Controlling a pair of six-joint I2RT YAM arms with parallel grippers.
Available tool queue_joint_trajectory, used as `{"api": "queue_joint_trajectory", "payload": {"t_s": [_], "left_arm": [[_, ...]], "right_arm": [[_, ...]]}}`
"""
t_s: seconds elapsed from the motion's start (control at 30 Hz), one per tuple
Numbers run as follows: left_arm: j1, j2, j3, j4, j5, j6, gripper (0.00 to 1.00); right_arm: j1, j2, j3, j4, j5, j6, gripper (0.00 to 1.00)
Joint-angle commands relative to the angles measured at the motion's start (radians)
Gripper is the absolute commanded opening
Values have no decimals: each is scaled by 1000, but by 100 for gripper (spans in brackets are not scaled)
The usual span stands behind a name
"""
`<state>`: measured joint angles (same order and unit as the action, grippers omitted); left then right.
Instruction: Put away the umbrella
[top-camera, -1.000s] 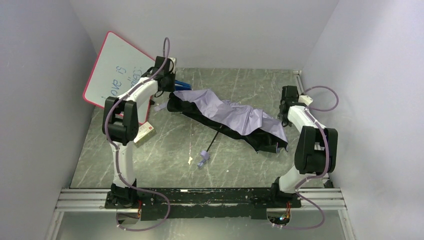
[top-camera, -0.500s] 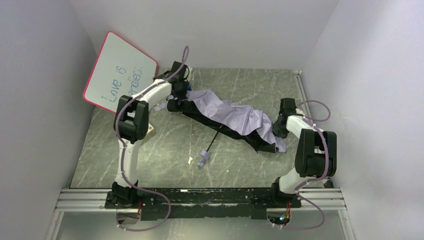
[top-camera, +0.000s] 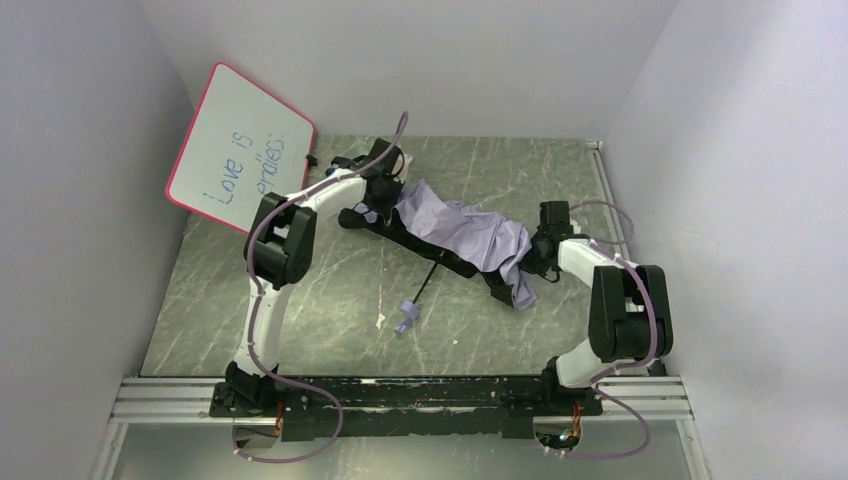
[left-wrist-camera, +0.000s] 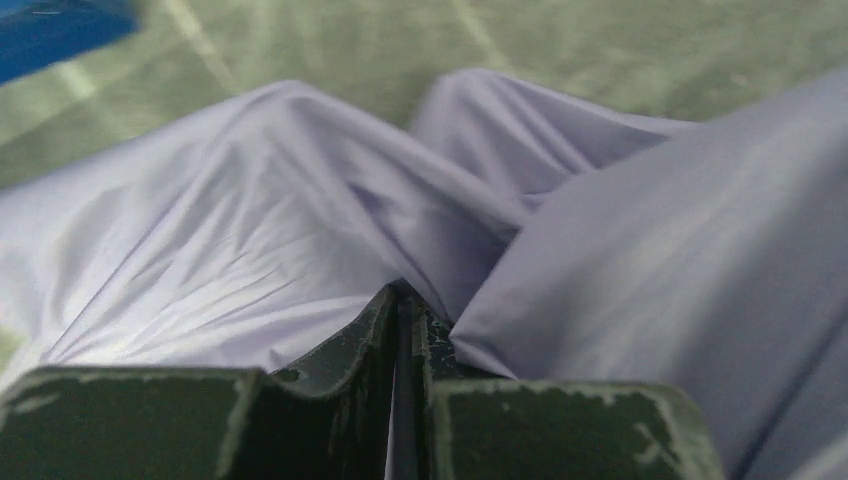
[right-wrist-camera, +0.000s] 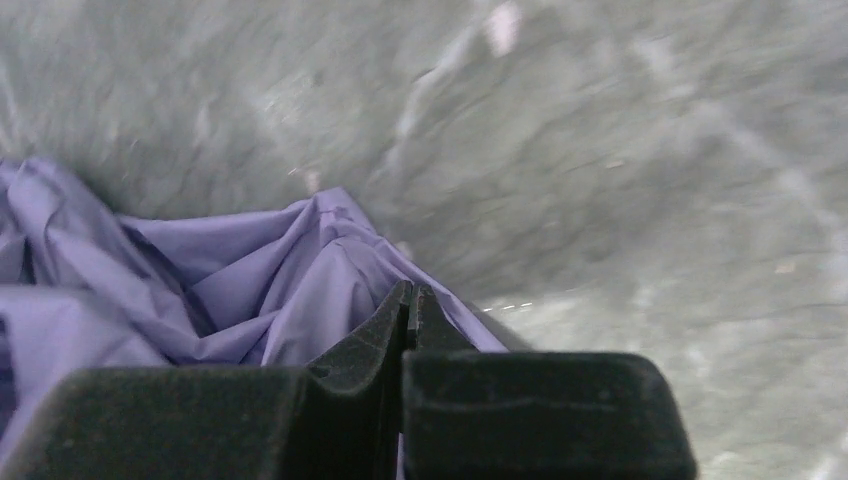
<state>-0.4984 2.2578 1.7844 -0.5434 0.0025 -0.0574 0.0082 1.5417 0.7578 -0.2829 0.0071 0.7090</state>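
Two slim arms, the left arm (top-camera: 283, 235) and the right arm (top-camera: 625, 310), pair white link shells with chunky black joint housings. A pale lilac cable (top-camera: 402, 125) loops along each. The left gripper (left-wrist-camera: 402, 298) has blocky black jaws with pale chips along their edges. The right gripper (right-wrist-camera: 410, 292) is plain matte black.

Left wrist view: blue object (left-wrist-camera: 55, 30), upper left of the frame, blurred and cut by the edge; umbrella (left-wrist-camera: 300, 230) canopy runs past both sides. Right wrist view: table (right-wrist-camera: 600, 150) blurred. Top view: right end effector (top-camera: 538, 258) tips hidden by fabric; whiteboard (top-camera: 235, 140) lower corner covered by the left arm.
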Motion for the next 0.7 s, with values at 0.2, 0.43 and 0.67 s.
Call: {"api": "queue_joint_trajectory", "payload": {"t_s": [0.2, 0.43, 0.67], "left_arm": [[-174, 43, -4, 69, 254, -76, 15], [-266, 59, 23, 140, 432, -113, 14], [-354, 45, -14, 189, 547, -99, 13]], "right_arm": [[169, 93, 39, 115, -98, 116, 0], [233, 161, 88, 170, -148, 142, 0], [281, 125, 48, 276, -201, 198, 0]]}}
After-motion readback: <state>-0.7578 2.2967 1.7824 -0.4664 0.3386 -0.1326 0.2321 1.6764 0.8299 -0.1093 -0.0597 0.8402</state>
